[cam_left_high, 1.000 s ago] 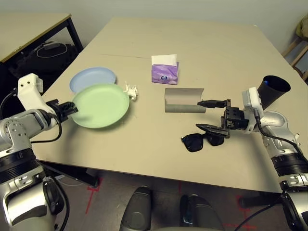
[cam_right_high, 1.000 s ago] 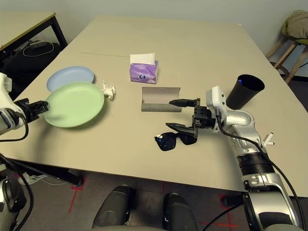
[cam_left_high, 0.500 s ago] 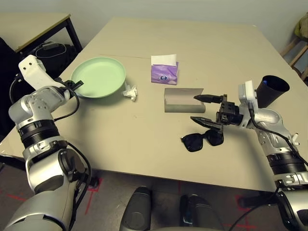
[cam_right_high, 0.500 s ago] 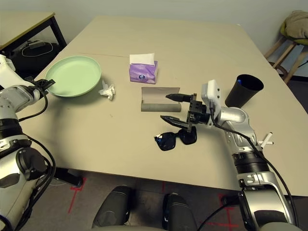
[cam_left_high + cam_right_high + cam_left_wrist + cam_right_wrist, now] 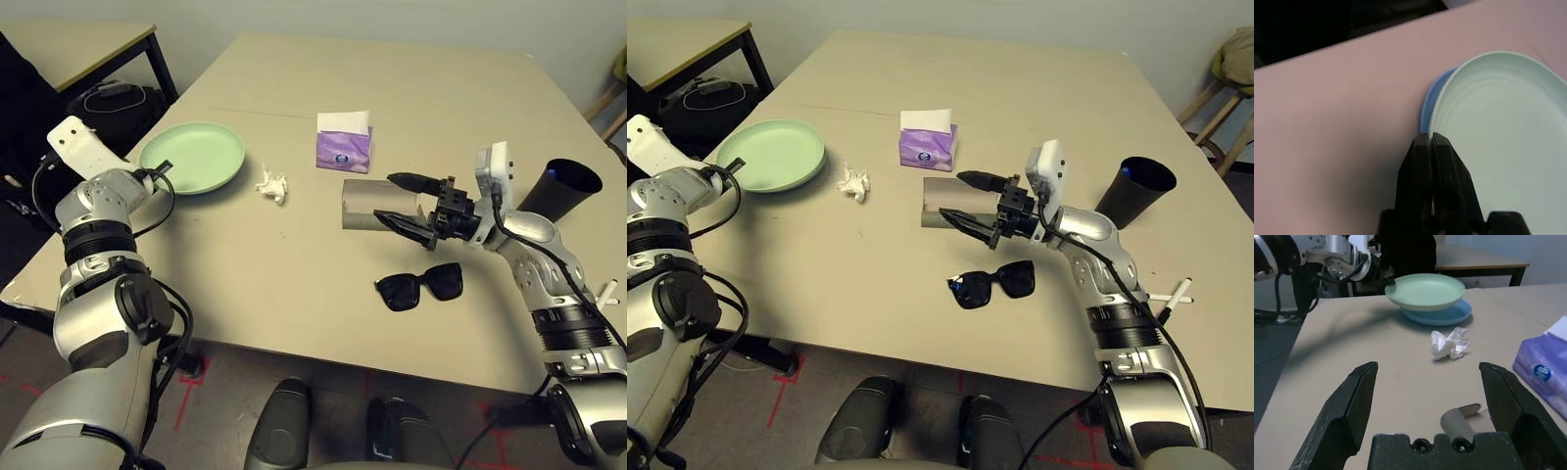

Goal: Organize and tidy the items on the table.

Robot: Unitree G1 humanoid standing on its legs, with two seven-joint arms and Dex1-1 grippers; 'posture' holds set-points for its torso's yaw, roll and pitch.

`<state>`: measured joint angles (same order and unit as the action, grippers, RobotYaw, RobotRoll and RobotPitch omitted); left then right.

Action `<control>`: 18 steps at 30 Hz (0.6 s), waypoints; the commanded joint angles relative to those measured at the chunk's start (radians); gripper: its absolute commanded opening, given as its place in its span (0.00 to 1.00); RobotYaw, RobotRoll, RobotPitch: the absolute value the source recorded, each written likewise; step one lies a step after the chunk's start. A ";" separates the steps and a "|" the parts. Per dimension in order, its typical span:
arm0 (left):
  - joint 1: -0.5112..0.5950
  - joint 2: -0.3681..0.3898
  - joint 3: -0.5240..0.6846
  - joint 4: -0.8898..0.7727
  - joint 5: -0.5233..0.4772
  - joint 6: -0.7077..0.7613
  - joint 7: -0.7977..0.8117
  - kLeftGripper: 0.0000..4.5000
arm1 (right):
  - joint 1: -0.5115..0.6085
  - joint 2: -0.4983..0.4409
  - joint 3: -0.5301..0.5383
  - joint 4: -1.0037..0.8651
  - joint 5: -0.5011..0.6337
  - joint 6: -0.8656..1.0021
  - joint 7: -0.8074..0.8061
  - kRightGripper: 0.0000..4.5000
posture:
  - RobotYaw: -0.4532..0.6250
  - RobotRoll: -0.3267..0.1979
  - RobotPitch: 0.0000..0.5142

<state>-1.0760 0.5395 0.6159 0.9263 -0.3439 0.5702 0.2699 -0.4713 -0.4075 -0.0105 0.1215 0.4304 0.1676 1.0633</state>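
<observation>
My left gripper (image 5: 160,171) is shut on the near rim of the pale green plate (image 5: 193,157), which is held over the pale blue plate (image 5: 1432,98) at the table's left edge. A crumpled white tissue (image 5: 271,184) lies just right of the plates. My right gripper (image 5: 388,198) hangs open in front of the grey-tan glasses case (image 5: 364,201), its fingers pointing left with nothing between them. The black sunglasses (image 5: 419,286) lie on the table (image 5: 294,284) below that gripper. A black cup (image 5: 558,186) stands at the right, and a blue-white pen (image 5: 1171,294) lies near the right edge.
A purple tissue pack (image 5: 344,145) with a white sheet stands behind the case. A smaller side table (image 5: 69,49) with black legs is off to the far left. Bare tabletop stretches across the back and the front left.
My left arm has carried the green plate from the front left back to above the blue plate. My right gripper has risen from the sunglasses to the case, staying open. The camera has shifted.
</observation>
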 commanded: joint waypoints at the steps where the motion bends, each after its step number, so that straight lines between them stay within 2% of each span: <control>1: -0.051 0.008 -0.016 0.061 0.005 -0.061 0.008 0.01 | 0.016 0.003 0.005 -0.040 0.015 0.021 -0.011 1.00 | 0.69 0.62 0.13; 9: -0.122 0.025 -0.123 0.211 0.071 -0.136 -0.086 0.01 | 0.012 0.006 0.006 -0.064 0.018 0.039 -0.021 1.00 | 0.68 0.62 0.13; 18: -0.125 0.059 -0.203 0.289 0.127 -0.177 -0.156 0.01 | 0.018 -0.002 0.003 -0.074 0.020 0.042 -0.022 1.00 | 0.67 0.62 0.13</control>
<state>-1.1898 0.5820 0.4201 1.2009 -0.2302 0.4095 0.1252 -0.4638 -0.4007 -0.0103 0.0750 0.4397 0.2038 1.0394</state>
